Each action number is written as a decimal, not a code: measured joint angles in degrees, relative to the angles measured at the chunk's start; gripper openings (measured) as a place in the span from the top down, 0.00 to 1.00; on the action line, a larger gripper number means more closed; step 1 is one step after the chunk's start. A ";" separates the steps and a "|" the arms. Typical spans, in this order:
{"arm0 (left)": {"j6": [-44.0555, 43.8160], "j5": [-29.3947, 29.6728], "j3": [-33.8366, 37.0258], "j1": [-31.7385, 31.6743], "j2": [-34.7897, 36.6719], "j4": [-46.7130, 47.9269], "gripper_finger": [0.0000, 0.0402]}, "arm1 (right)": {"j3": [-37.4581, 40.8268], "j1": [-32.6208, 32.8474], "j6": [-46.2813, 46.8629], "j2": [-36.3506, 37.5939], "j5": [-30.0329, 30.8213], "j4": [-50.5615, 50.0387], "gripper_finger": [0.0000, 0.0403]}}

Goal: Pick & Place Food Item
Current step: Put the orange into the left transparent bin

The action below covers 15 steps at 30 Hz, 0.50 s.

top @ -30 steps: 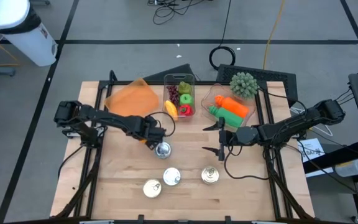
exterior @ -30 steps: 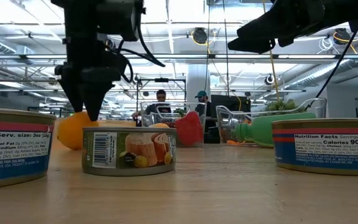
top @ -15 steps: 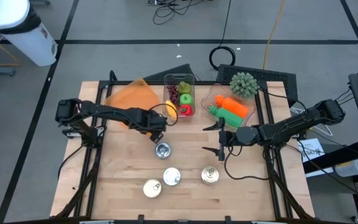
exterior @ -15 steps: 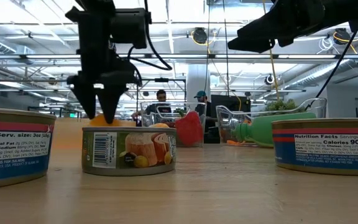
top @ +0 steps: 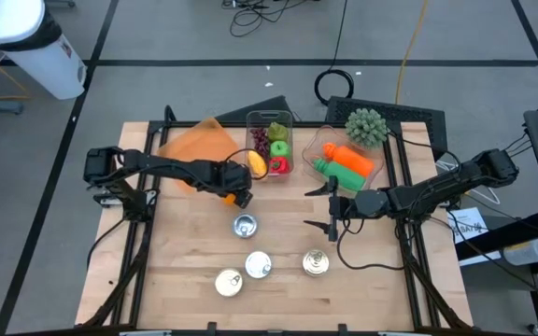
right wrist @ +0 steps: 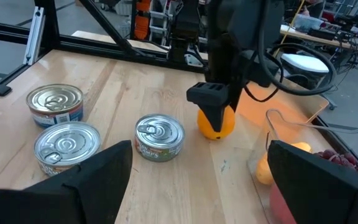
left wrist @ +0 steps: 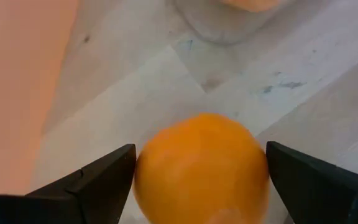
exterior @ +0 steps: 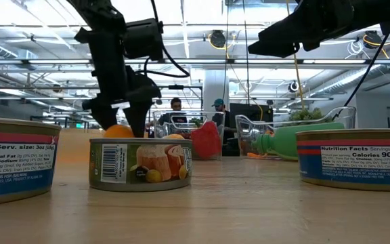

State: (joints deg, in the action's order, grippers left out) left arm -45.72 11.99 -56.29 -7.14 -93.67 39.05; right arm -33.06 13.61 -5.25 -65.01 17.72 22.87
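Note:
A round orange [left wrist: 201, 168] sits between the fingers of my left gripper [top: 234, 194], just near-left of the clear fruit bin [top: 271, 149]. It also shows as the orange [right wrist: 216, 126] in the right wrist view and the orange [exterior: 118, 130] behind a can in the low view. My left gripper [right wrist: 215, 109] is shut on it from above. My right gripper [top: 332, 207] waits open over the table's right middle, by the bottle bin [top: 344, 161]. My left gripper pinches the orange across its widest part, one finger [left wrist: 104, 177] on each side [left wrist: 143, 171]. The fingers come from above, pointing down. The orange sits low at the table top; whether it is lifted clear I cannot tell.
Several tins stand toward the near edge: one can [top: 245, 224] closest to the orange, and others [top: 257, 265], [top: 228, 282], [top: 317, 264]. An orange sheet [top: 199, 145] lies far left. The fruit bin holds a yellow fruit [top: 256, 163], grapes and red and green pieces.
My left gripper has moved from beside the nearest can toward the table's far edge, closer to the clear fruit bin. The orange has travelled with it between the fingers. My right arm has kept still.

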 joint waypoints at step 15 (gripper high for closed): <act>12.45 -8.46 1.47 1.05 0.88 3.05 0.10 | 0.00 0.00 -0.15 -0.02 0.02 0.02 0.11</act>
State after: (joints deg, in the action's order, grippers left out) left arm -33.27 3.54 -54.82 -6.08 -92.79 42.11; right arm -33.06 13.61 -5.40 -65.03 17.74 22.90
